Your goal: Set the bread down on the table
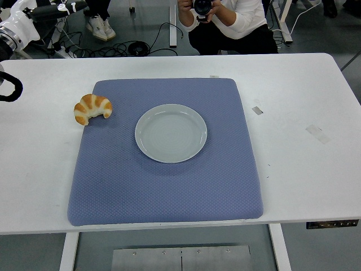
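On mat (169, 186): one bread (92, 108), one plate (171, 133)

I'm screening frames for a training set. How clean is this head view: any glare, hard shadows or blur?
Head view: even, soft light; the croissant and plate throw only faint shadows on the blue mat. No strong glare on the white table. Sharp focus throughout; the left hand at the top-left corner is partly cropped and slightly soft.

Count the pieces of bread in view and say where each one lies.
1. The golden-brown crescent-shaped croissant lies at the left edge of the blue textured mat, partly overhanging onto the white table. Nothing could hide another.
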`<state>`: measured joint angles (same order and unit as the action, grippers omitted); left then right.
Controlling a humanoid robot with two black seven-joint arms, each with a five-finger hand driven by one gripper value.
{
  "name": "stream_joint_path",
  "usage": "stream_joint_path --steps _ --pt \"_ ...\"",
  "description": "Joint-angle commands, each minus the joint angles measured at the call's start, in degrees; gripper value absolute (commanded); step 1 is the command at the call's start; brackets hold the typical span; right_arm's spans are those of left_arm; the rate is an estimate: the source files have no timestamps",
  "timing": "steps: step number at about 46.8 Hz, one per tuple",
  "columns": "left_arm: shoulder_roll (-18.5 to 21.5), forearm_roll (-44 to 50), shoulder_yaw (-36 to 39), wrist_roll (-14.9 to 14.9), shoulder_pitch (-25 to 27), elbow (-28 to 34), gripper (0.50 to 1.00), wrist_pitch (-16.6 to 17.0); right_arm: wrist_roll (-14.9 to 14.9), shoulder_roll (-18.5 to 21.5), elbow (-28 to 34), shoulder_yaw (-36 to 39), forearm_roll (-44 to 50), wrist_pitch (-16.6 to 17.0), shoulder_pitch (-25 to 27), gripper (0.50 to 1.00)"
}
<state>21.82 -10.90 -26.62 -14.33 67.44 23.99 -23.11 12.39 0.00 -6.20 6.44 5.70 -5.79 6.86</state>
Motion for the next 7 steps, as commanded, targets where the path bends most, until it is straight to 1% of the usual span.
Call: stream_joint_path --steps 1,7 --pt "-0.37 0.00 0.08 0.00 -0.11 0.01 0.971 -0.01 0.00 0.00 -0.22 0.06 0.02 -0.01 0.00 1.000" --pt "-0.73 0.00 0.08 -0.09 -0.11 0.01 0.971 -0.01 0.09 0.00 -0.30 0.15 0.02 -0.01 0.08 1.000"
